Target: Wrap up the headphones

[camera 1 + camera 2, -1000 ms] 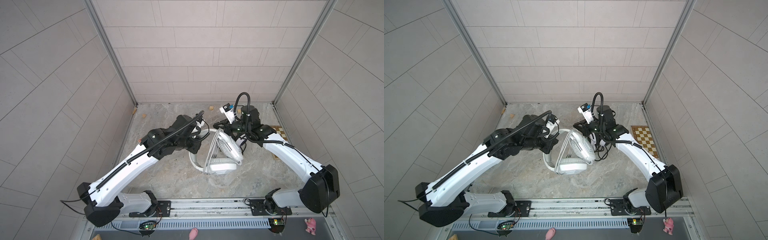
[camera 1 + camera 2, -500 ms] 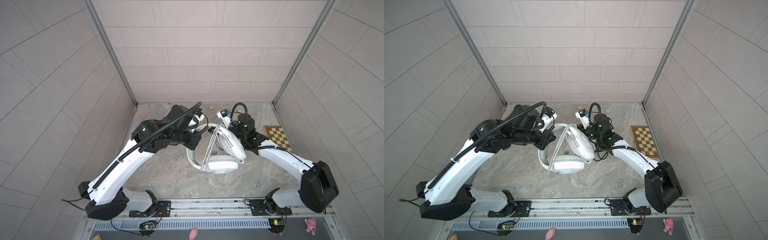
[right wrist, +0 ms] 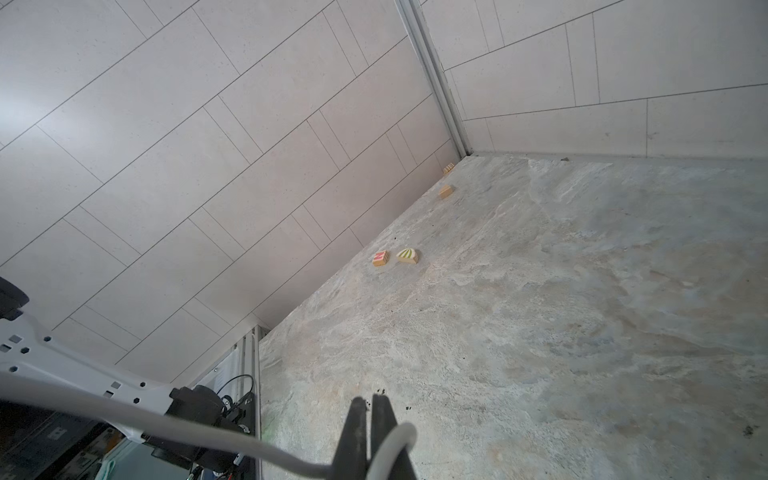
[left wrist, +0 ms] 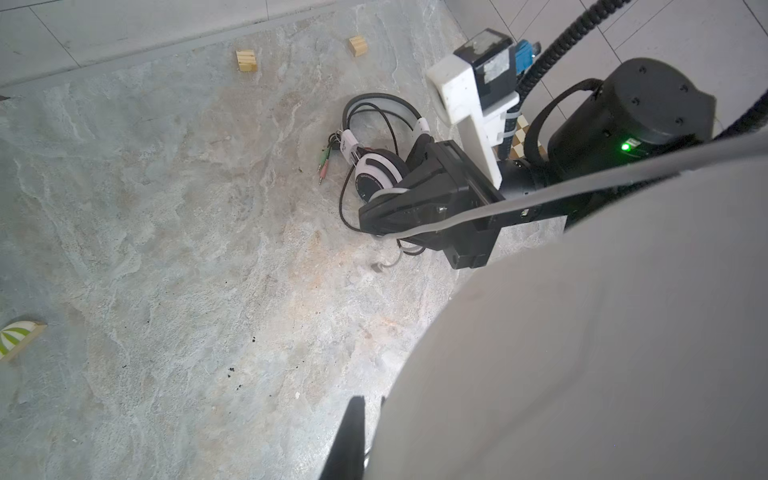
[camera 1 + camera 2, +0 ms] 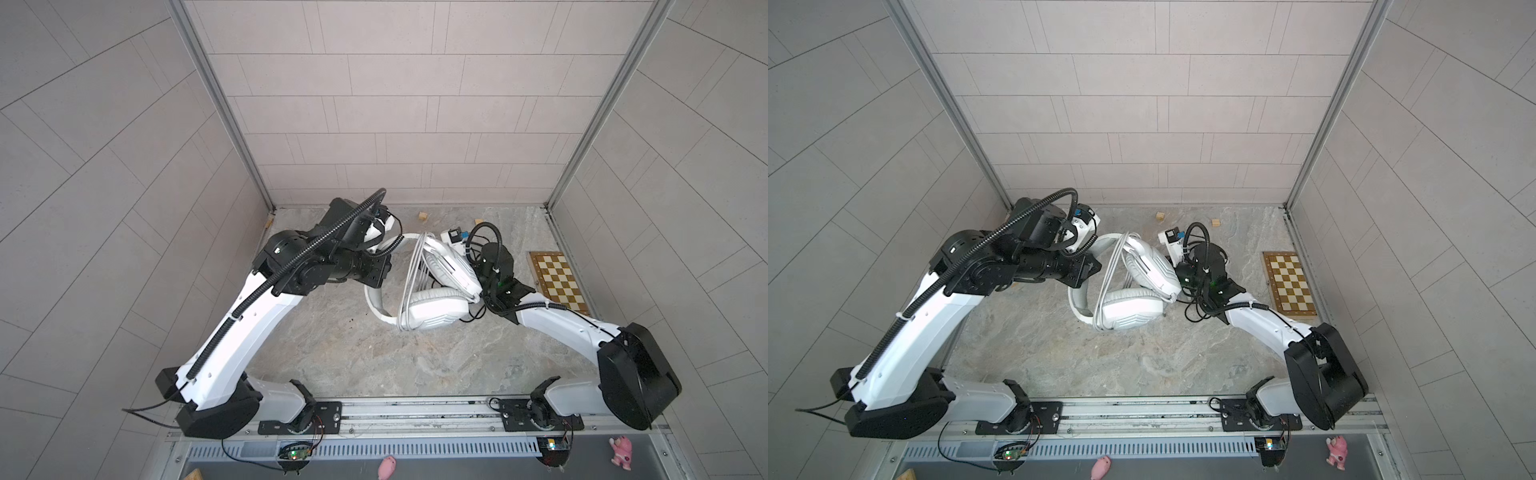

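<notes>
Left gripper (image 5: 374,276) jaws clamp white headset (image 5: 432,307) by its headband, centre of both top views. Grey cable (image 5: 409,286) already loops the earcups; limp, probably slippery. Right gripper (image 3: 372,432) jaws pinch that cable. Black-and-white headset (image 4: 376,166) lies on bench (image 5: 374,357) beside right gripper, cable loose. Likely light; grab the stiff headband.

Glossy white plastic headphones (image 5: 436,311) (leathery cushions); matt, rough stone-look tabletop (image 5: 332,357).

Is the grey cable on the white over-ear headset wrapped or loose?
Partly wrapped: several loops of the grey cable cross the white over-ear headset; its remaining length runs to the shut right end effector.
</notes>
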Motion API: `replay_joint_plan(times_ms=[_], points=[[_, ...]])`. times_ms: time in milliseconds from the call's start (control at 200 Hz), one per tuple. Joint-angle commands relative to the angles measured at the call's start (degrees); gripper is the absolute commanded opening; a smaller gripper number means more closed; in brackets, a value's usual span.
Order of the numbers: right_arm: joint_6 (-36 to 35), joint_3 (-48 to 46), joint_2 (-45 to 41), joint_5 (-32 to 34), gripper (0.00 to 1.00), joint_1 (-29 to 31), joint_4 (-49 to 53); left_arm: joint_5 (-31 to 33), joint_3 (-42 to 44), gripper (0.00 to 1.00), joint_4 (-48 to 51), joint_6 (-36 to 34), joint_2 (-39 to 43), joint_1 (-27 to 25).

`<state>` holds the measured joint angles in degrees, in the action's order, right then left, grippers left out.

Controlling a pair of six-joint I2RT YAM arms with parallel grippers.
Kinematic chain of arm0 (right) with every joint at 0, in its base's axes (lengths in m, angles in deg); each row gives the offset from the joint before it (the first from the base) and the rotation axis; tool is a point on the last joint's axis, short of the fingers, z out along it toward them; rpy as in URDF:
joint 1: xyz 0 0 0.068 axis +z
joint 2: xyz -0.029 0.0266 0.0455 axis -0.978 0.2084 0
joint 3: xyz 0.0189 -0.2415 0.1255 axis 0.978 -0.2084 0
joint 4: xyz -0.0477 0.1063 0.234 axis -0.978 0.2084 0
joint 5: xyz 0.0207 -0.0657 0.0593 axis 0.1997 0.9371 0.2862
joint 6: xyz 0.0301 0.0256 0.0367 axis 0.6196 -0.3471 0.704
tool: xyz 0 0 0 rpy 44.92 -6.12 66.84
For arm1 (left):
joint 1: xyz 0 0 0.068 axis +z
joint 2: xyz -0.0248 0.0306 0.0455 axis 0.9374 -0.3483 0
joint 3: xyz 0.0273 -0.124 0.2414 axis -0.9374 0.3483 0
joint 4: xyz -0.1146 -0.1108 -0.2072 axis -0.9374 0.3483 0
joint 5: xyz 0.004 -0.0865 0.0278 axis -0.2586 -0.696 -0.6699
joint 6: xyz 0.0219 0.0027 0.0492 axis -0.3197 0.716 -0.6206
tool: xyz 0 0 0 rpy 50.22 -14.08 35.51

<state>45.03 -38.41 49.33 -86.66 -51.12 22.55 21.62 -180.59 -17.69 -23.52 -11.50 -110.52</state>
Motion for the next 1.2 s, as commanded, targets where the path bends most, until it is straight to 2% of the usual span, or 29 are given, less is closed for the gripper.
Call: replay_joint_plan(times_ms=[0,170,465,560,641,751,871,1116,1196], points=[[-0.31,-1.78,-1.61,3.03,0.05,-1.49,4.68,-5.21,-2.19,0.0,-8.63,1.4,3.56,2.69],[2.39,-4.69,-5.46,4.66,0.04,-4.2,2.85,-8.63,1.76,0.0,-10.47,2.33,6.11,8.63],[4.96,-7.68,-10.23,4.48,0.04,-4.88,-0.13,-16.87,6.76,0.0,-14.36,4.27,7.91,20.83],[4.38,-8.28,-11.48,3.29,0.04,-4.88,-0.25,-20.8,8.59,0.0,-16.7,6.17,7.66,24.47],[1.16,-7.38,-11.8,3.95,0.02,-4.88,4.46,-22.92,8.45,0.0,-18.1,7.42,7.17,25.24],[-3.59,-5.92,-10.99,6.94,0.02,-4.63,12.09,-21.32,6.54,0.0,-18.0,8.02,6.64,25.19],[-3.05,-6.8,-8.48,7.33,0.03,-2.54,10.32,-19.7,4.07,0.0,-18.66,10.13,5.53,25.21],[-4.93,-6.09,-6.18,11.94,0.04,8.48,11.67,-8.24,3.17,0.0,-19.77,13.48,3.37,25.24],[-5.24,-6.08,-6.28,13.37,0.05,11.74,12.64,-4.3,5.12,0.0,-23.29,15.01,3.37,25.26]])
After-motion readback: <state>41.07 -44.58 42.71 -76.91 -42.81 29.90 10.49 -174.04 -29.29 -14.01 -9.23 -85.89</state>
